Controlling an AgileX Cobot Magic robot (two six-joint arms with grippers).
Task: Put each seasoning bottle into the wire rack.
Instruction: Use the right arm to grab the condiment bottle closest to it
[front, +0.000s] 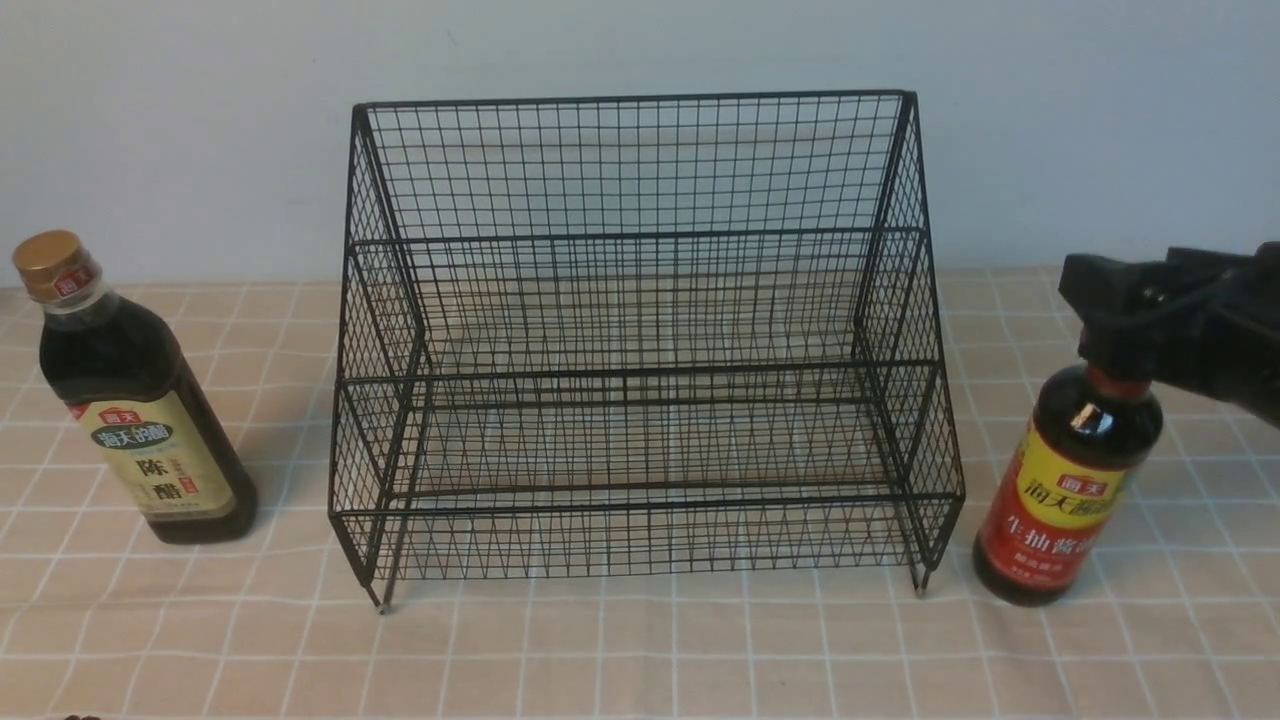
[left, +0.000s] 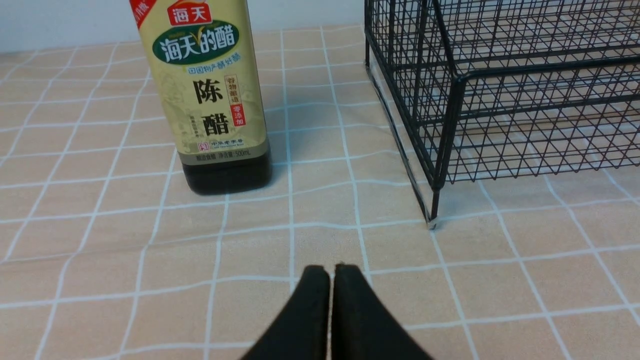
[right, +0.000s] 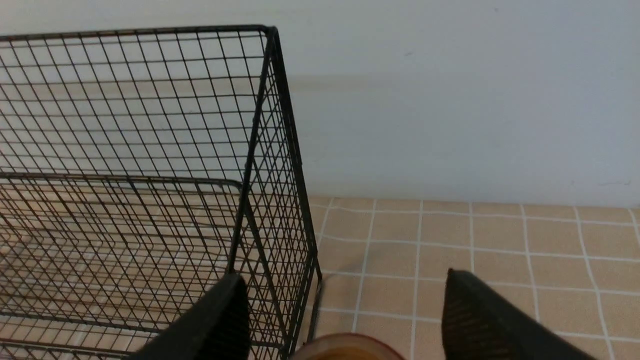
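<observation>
Bottle (front: 1065, 480) right of the rack (front: 640, 237) looks heavy, slick: grab its neck; right pincer (right: 342, 277) gaping above, left pincer (left: 330, 272) clenched

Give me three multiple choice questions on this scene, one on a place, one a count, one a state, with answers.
1. Where is the gold-capped bottle relative to the wire rack? A: inside it. B: on the cloth, left of it. C: lying behind it.
2. How many bottles are in the rack? A: none. B: one. C: two.
3. The right gripper is: A: shut on the rack. B: shut, empty. C: open over the red-capped bottle.
Answers: 1 B, it stands beside the rack; 2 A, nothing stands in it; 3 C, its fingers flank the cap, apart.
</observation>
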